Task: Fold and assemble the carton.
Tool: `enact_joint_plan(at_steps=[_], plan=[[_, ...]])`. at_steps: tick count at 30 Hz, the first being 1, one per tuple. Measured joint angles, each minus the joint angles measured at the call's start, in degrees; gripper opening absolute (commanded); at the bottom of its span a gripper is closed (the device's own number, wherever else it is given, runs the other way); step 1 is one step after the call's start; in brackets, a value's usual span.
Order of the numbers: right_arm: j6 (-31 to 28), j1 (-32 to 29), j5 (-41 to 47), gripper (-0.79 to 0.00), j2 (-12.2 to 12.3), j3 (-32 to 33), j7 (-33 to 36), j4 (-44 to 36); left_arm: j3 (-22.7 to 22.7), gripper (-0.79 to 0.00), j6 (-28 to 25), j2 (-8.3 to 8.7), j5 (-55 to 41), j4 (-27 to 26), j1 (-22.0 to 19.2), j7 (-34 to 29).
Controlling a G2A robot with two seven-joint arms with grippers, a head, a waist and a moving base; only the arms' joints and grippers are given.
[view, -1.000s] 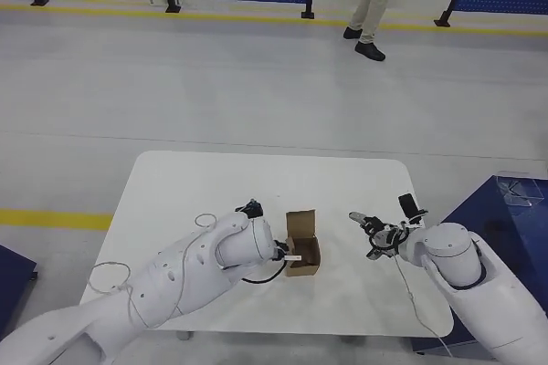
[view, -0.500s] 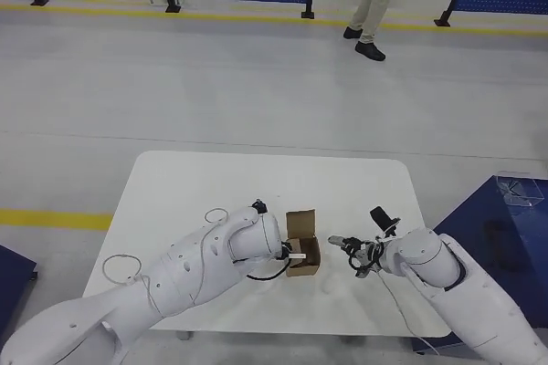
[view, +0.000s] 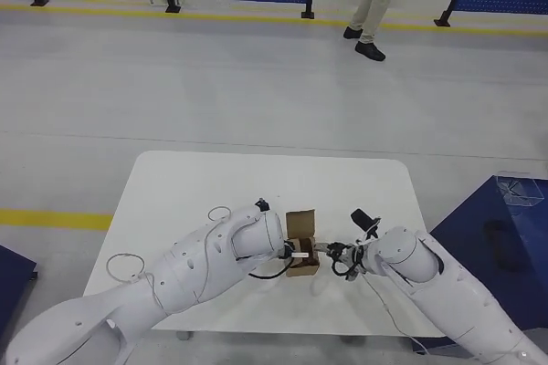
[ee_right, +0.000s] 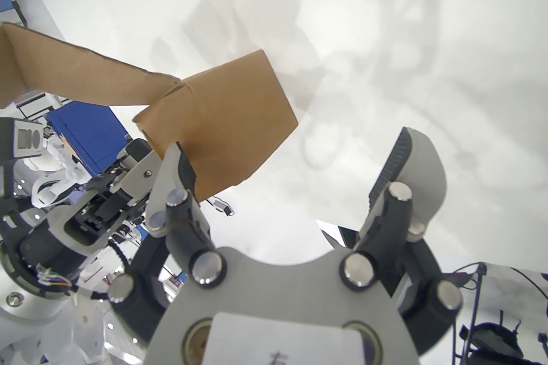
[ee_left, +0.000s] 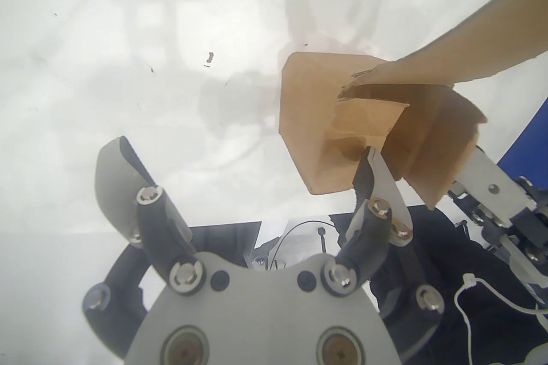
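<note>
White table (view: 183, 182), carton (view: 302, 245) between my claws: left claw (ee_left: 248, 170) wide open, empty, one finger at carton's mouth; right claw (ee_right: 295, 161) likewise, finger on opposite wall.

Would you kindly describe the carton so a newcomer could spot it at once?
On the white rectangular table, look where the left gripper and right gripper face each other. Between them is the small brown cardboard carton, the only brown thing there, one flap raised.
</note>
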Motion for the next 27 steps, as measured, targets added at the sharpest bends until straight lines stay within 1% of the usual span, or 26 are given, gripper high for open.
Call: enact_joint_plan(at_steps=[6,19,27], plan=[[-0.4,1.9,0.1,0.000,-1.5,-2.4,-0.3,1.7,0.0,0.000,-0.2,0.04,0.1,0.4,-0.1,-0.2],[2.7,4.8,-1.8,0.000,-3.9,-6.1,-1.2,3.7,0.4,0.000,-1.0,0.59,-0.9,2.1,-0.1,-1.0],[4.5,6.0,-3.8,0.000,-4.8,-7.9,-0.3,4.8,0.5,0.000,-1.9,0.21,-0.2,3.3,-0.4,-1.9]])
